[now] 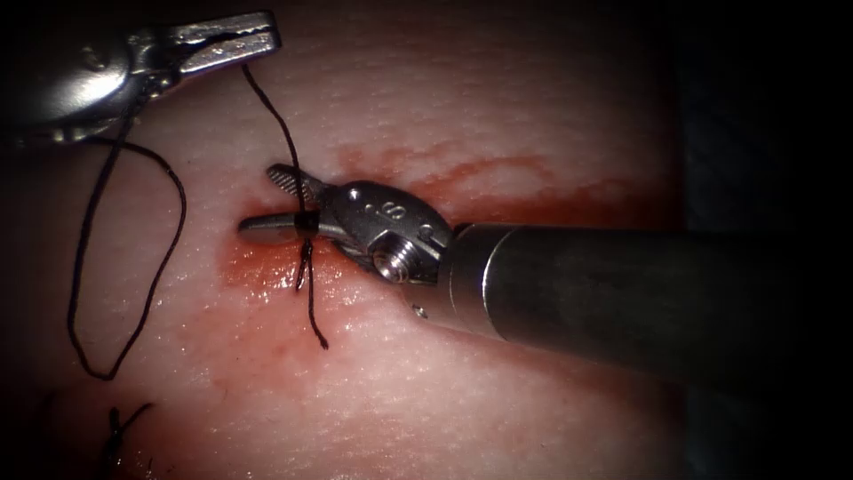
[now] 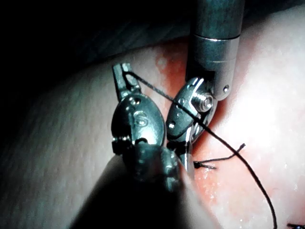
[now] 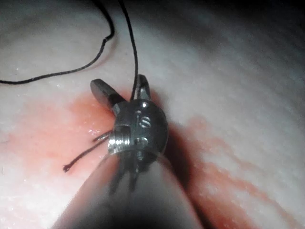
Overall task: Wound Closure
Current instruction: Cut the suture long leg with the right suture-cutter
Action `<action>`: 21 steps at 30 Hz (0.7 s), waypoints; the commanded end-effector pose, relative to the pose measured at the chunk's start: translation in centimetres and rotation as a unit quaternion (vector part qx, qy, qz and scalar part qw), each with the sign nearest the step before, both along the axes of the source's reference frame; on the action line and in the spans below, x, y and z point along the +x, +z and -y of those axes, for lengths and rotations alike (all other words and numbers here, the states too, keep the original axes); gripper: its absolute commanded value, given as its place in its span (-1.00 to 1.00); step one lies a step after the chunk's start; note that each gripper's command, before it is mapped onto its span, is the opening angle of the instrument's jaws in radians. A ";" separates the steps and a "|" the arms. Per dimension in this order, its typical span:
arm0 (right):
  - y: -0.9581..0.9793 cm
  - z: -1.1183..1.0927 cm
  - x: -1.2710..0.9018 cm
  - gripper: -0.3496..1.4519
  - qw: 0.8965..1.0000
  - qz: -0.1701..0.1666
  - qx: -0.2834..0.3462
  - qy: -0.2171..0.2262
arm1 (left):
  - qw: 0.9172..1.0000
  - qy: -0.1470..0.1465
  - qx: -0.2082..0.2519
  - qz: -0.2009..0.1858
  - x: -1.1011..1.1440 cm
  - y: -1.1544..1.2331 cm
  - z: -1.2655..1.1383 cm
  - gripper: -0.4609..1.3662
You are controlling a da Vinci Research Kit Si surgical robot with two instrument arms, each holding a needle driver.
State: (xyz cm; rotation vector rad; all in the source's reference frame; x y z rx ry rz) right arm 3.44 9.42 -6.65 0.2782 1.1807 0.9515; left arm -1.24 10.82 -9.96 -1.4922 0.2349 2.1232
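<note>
L claw [image 1: 267, 40] is clenched on the thread [image 1: 275, 116], held somewhat slack up from the knot [image 1: 306, 224] on the tissue [image 1: 498, 400]. R claw [image 1: 267, 200] is spread wide w/ that strand between its jaws (gripping nothing). Short cut end [image 1: 315, 320] lies on red fluid [image 1: 258, 267].
</note>
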 end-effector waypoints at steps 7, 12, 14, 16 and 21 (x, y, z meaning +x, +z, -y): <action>0.04 -0.02 0.09 0.69 1.000 -0.003 -0.003 0.000 | 1.000 0.008 -0.001 0.005 -0.04 -0.06 -0.01 -0.88; 0.05 -0.03 0.17 0.69 1.000 -0.007 -0.004 -0.003 | 1.000 0.008 -0.001 0.008 -0.05 -0.07 -0.01 -0.88; 0.06 -0.02 0.20 0.68 1.000 -0.008 -0.005 -0.001 | 1.000 0.008 -0.001 0.008 -0.05 -0.07 -0.01 -0.88; 0.08 -0.02 0.22 0.68 1.000 -0.008 -0.006 -0.002 | 1.000 0.008 -0.001 0.008 -0.05 -0.08 -0.02 -0.88; 0.10 -0.02 0.22 0.68 1.000 -0.009 -0.007 -0.002 | 1.000 0.006 -0.002 0.013 -0.07 -0.10 -0.04 -0.88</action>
